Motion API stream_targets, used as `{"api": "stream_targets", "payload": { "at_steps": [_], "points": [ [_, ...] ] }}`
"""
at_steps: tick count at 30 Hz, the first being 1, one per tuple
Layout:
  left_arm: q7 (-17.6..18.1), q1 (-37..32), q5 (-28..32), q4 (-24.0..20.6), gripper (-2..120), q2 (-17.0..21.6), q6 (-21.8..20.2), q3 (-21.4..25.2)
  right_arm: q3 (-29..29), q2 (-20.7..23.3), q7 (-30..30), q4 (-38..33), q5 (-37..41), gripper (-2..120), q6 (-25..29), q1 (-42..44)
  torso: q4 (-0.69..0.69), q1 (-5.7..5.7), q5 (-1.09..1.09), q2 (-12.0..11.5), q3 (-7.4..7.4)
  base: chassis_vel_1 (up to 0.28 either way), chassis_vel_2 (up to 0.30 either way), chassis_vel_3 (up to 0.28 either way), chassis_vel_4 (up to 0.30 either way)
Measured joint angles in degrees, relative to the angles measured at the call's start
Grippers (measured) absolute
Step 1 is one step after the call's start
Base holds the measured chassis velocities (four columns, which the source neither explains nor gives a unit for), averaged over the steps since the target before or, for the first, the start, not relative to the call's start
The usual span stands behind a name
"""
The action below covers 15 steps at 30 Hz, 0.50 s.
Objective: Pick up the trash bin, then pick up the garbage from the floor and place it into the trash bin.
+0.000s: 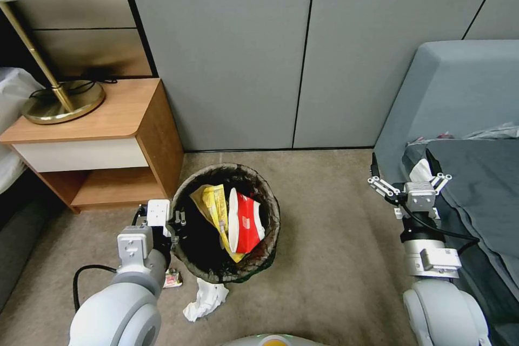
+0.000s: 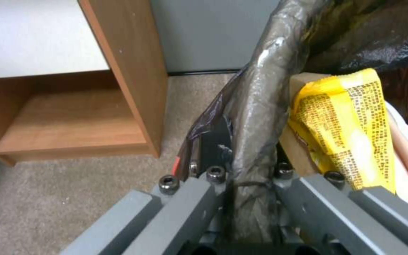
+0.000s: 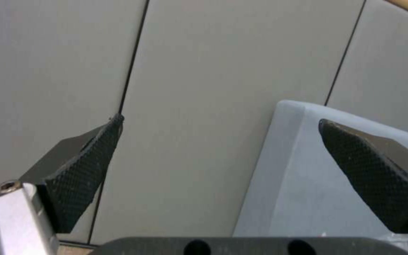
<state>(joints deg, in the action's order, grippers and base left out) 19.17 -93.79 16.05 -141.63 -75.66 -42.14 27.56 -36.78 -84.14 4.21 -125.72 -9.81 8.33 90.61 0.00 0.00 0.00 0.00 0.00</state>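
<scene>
The trash bin [image 1: 186, 194], lined with a dark crinkled bag, is held up off the carpet before me. Inside it lie a yellow wrapper [image 1: 215, 204] and a red-and-white packet [image 1: 246, 221]. My left gripper [image 1: 175, 221] is shut on the bin's left rim [image 2: 251, 117]; the bagged rim runs between its fingers, with the yellow wrapper [image 2: 345, 134] just inside. On the floor by the bin's near side lie a crumpled white paper [image 1: 205, 299] and a small red-and-white scrap [image 1: 172, 279]. My right gripper [image 1: 403, 170] hangs open and empty at the right, beside the grey sofa, its black pads [image 3: 83, 170] wide apart.
A wooden nightstand [image 1: 108, 146] with a brass lamp [image 1: 57, 97] stands left of the bin, close to my left arm. A grey sofa [image 1: 459, 97] with a dark blanket fills the right side. Grey wall panels [image 1: 243, 48] are behind. Open carpet lies between bin and sofa.
</scene>
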Motion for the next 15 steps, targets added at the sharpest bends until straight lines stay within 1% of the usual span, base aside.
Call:
{"api": "stream_targets", "payload": {
  "at_steps": [9, 15],
  "points": [
    [-0.8, 0.16, -1.58, -0.02, 0, -0.13, 0.13, 0.07, 0.27, -0.27, 0.0, 0.68, -1.53, 100, 0.24, 0.2, 0.0, 0.0, 0.0, 0.0, 0.0, 0.0, 0.0, 0.0, 0.0],
    [-0.71, 0.28, -0.5, -0.03, 0, -0.2, 0.32, -0.14, 0.33, -0.55, 0.0, 1.06, -1.87, 100, 0.6, 0.45, 0.0, 0.0, 0.0, 0.0, 0.0, 0.0, 0.0, 0.0, 0.0]
  ]
}}
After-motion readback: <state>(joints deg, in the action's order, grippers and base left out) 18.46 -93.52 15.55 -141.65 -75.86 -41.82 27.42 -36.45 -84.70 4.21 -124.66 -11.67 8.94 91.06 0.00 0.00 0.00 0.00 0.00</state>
